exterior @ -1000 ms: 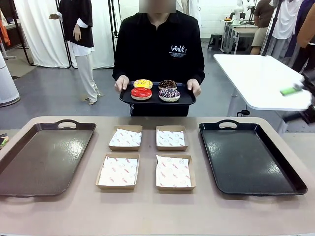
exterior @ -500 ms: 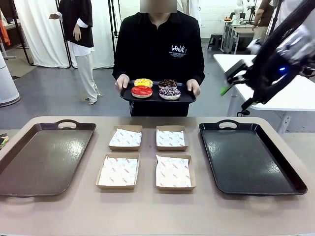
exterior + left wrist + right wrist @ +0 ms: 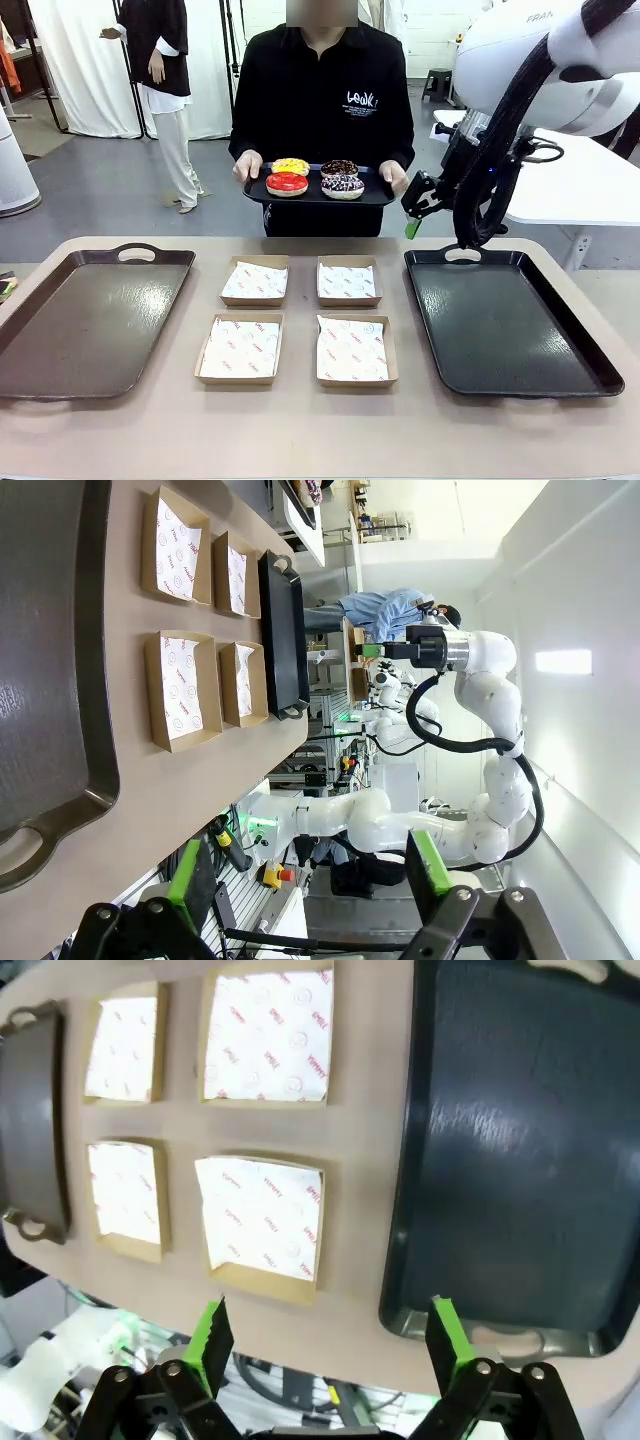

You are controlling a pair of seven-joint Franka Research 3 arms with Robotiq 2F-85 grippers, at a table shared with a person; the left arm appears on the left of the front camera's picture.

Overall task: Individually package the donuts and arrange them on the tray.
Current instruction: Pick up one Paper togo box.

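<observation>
A person at the upper centre of the front view is holding a small dark serving tray (image 3: 376,197) in both of the person's hands, beyond the counter's (image 3: 300,430) far edge. The four donuts (image 3: 343,186) are sitting on it: yellow and red on its left, chocolate and sprinkled on its right.

The right hand (image 3: 410,222) is hanging at the upper right of centre, just beside the serving tray and above the far left corner of the black tray (image 3: 500,320). In the right wrist view, the right hand (image 3: 328,1338) is showing its green pads spread apart with nothing between them.

In the left wrist view, the left hand (image 3: 308,875) is likewise standing wide and empty.

Four paper-lined boxes (image 3: 240,348) are lying at the counter's centre, between the black tray and a brown tray (image 3: 90,320) on the left.
</observation>
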